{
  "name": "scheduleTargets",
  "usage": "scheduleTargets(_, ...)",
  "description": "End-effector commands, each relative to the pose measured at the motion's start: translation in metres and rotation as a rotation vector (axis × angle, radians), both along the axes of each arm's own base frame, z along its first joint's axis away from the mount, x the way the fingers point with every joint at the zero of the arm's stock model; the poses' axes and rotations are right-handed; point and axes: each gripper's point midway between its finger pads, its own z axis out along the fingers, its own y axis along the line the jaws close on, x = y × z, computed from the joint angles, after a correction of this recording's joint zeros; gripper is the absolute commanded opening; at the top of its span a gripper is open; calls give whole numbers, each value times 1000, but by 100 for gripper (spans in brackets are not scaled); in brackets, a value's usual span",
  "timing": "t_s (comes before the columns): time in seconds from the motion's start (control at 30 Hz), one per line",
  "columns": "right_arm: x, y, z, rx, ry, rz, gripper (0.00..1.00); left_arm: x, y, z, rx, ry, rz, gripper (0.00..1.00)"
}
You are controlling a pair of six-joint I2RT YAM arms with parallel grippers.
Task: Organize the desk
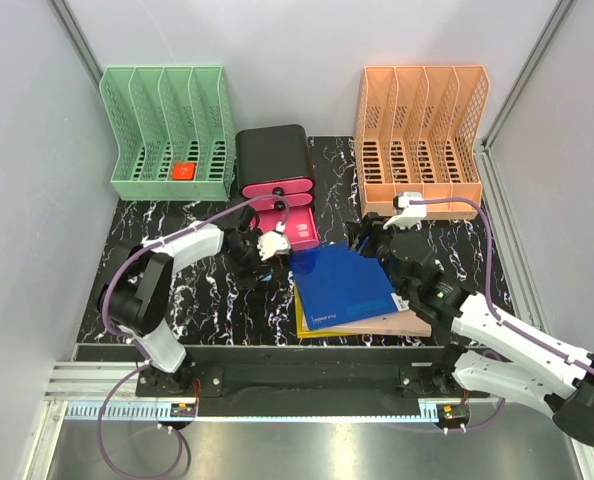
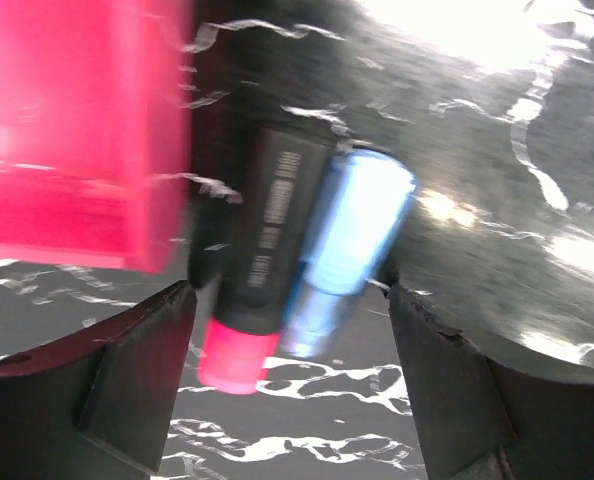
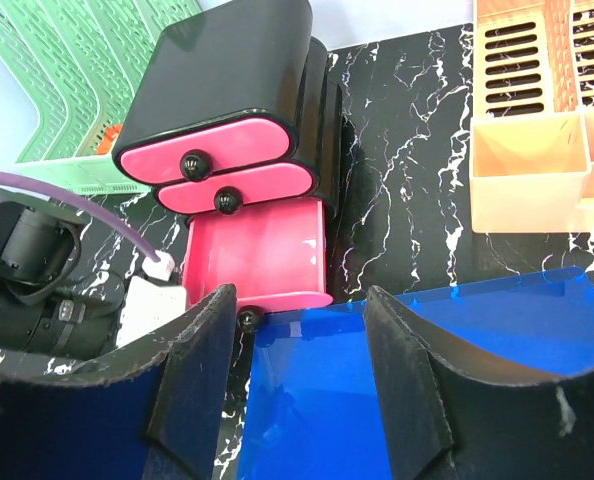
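The desk [image 1: 217,305] spreads out beneath the drawer unit [image 1: 275,175], which stands at its far middle with the lowest pink drawer [image 3: 262,250] pulled out. Left of the unit we see a green rack [image 1: 167,135] with a small red item [image 1: 183,171] in one slot; right of the unit stands an orange rack [image 1: 422,125]. Just in front of the unit, toward its right, a blue folder [image 1: 339,283] lies on top of a few other flat things. The left gripper [image 2: 292,340] hangs low beside the open drawer, its fingers [image 2: 137,370] spread wide and gripping nothing. Between them, on the desk, lie a black marker [image 2: 267,260] with a pink cap and a pale blue pen [image 2: 352,240], side by side and touching. The right gripper [image 3: 302,350] hovers over the folder, facing the unit, its fingers [image 3: 407,360] apart and empty.
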Motion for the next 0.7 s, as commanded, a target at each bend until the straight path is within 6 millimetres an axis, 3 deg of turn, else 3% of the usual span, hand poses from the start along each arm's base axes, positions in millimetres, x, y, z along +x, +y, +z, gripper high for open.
scheduleTargets(0.0,2,-10,12,11,-30,-41,63,-39,-13,14,-84,173,-78,82)
scheduleTargets(0.13,0,-12,13,14,-33,-45,62,-67,-12,25,-110,239,-112,80)
scheduleTargets(0.27,-1,-14,10,20,-30,-49,62,-77,-12,28,-98,229,-121,78)
scheduleTargets(0.4,-3,-14,8,23,-25,-42,62,-65,-15,24,-89,201,-67,81)
scheduleTargets(0.43,-3,-14,7,24,-22,-43,62,-60,-15,22,-78,193,-52,94)
scheduleTargets(0.47,-4,-14,6,22,-19,-41,62,-55,-18,23,-86,176,-42,98)
scheduleTargets(0.67,-6,-20,0,5,-15,-54,62,-34,-32,32,-107,110,57,99)
